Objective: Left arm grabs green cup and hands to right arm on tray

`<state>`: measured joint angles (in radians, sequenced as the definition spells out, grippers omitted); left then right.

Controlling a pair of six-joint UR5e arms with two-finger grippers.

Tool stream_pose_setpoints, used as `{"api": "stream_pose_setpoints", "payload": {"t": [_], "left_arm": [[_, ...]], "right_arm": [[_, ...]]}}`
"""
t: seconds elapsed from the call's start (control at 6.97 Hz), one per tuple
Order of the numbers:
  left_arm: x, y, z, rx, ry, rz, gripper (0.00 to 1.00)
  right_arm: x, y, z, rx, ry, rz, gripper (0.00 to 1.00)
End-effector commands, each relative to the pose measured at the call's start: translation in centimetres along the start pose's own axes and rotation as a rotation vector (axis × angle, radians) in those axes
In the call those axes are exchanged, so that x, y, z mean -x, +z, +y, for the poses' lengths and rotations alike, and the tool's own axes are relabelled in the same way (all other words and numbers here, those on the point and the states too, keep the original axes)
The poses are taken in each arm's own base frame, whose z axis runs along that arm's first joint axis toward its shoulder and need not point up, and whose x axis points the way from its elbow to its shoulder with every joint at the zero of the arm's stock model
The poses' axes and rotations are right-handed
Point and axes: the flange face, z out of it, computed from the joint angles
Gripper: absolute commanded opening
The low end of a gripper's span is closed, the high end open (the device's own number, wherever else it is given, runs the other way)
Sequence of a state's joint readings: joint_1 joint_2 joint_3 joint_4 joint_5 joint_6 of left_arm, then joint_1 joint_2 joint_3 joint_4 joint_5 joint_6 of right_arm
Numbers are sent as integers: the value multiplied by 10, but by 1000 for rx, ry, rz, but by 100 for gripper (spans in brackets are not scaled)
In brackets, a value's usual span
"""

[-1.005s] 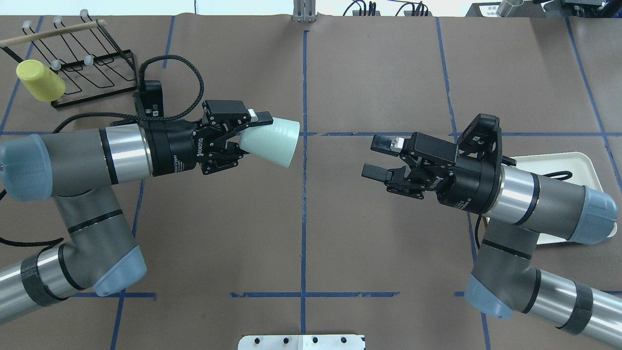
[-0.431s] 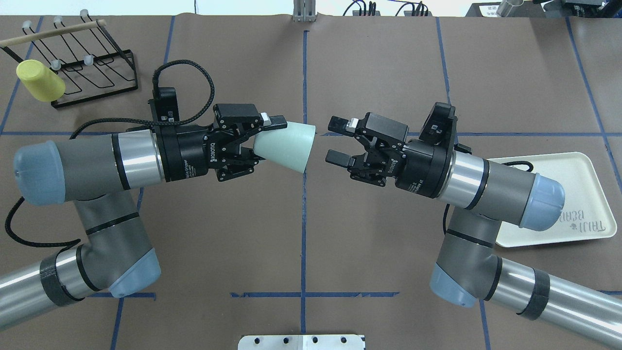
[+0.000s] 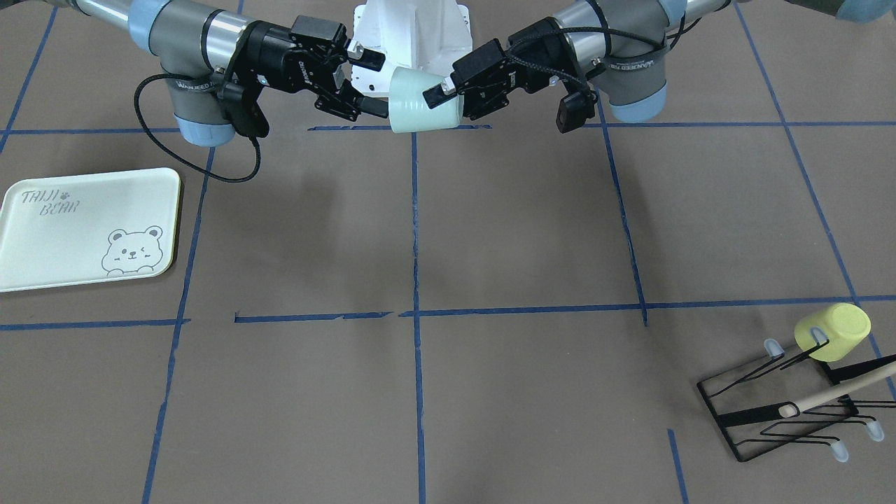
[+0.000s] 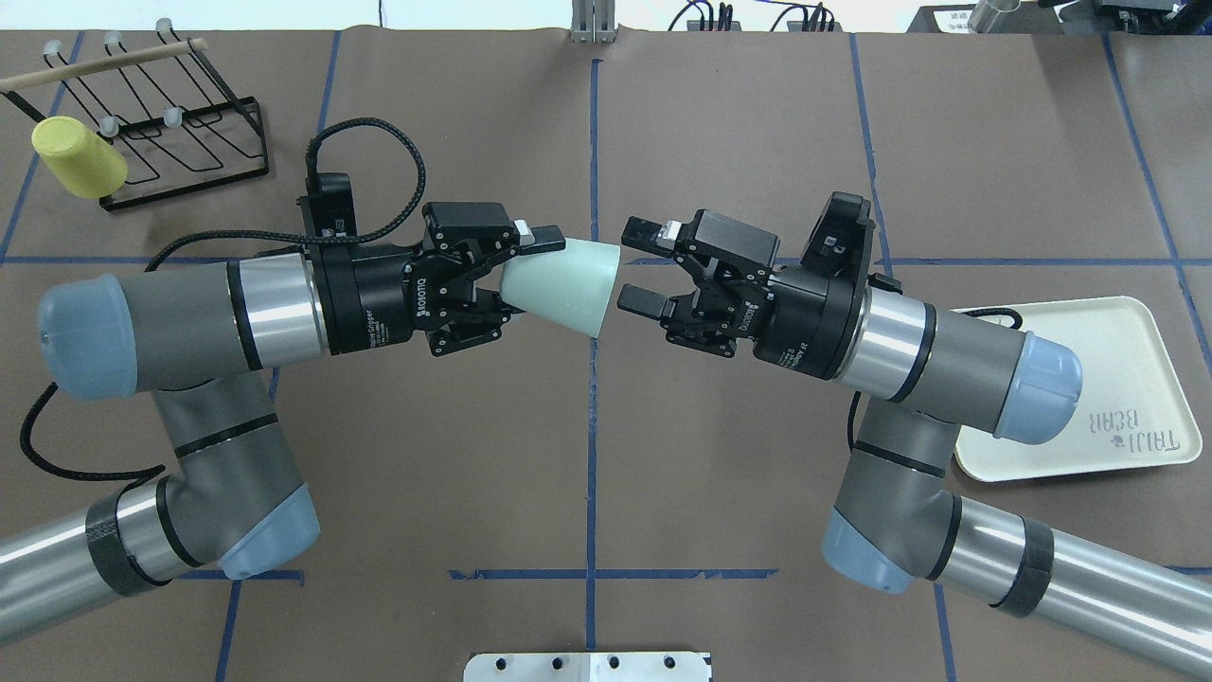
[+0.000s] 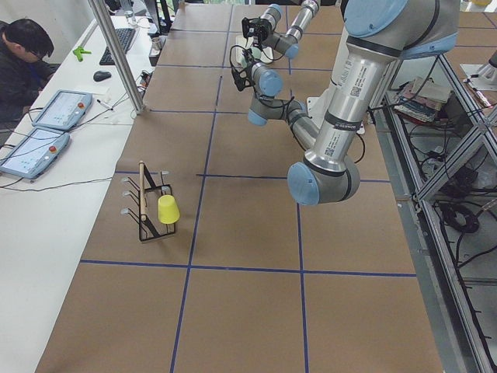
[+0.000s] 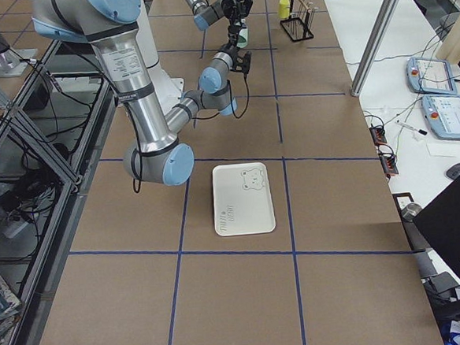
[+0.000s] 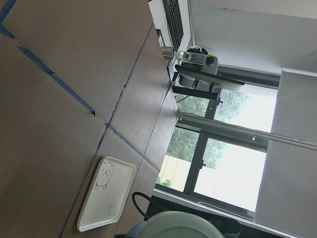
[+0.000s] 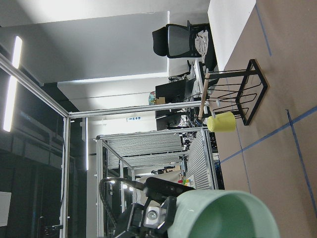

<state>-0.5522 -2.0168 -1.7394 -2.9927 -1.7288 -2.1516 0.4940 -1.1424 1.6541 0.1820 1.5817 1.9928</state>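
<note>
The green cup (image 4: pixel 568 284) hangs on its side above the table's middle, mouth toward the right arm. My left gripper (image 4: pixel 524 275) is shut on the cup's narrow base end. The right gripper (image 4: pixel 632 265) is open, its two fingertips just at the cup's wide rim, one outside it, the other in front of the mouth, not closed on it. In the front view the green cup (image 3: pixel 420 101) sits between the left gripper (image 3: pixel 448 92) and the right gripper (image 3: pixel 374 82). The right wrist view looks into the cup's mouth (image 8: pixel 223 213). The tray (image 4: pixel 1127 379) lies flat on the table beyond the right arm's elbow, with nothing on it.
A yellow-green cup (image 4: pixel 78 158) hangs on a black wire rack (image 4: pixel 180 123) at the far left corner. A white base plate (image 4: pixel 587 666) lies at the near edge. In the left side view a person (image 5: pixel 19 62) sits at a side desk with tablets.
Both arms have closed in on each other. The left one carried the cup a little rightward; the right gripper swept left from near the tray up to the cup's rim, staying open.
</note>
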Motion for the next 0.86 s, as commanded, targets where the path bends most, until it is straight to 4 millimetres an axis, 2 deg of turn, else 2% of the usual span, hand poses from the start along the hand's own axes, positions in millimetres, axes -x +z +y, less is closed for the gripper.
{"api": "stream_pose_setpoints", "payload": {"t": [0.0,0.72], "left_arm": [[4,2,0,1,-5,-7,47],[1,10,11,23,-15,2,47]], "right_arm": [[3,3,1,2,1,-9,99],[4,6,0,-15,22,-17,97]]}}
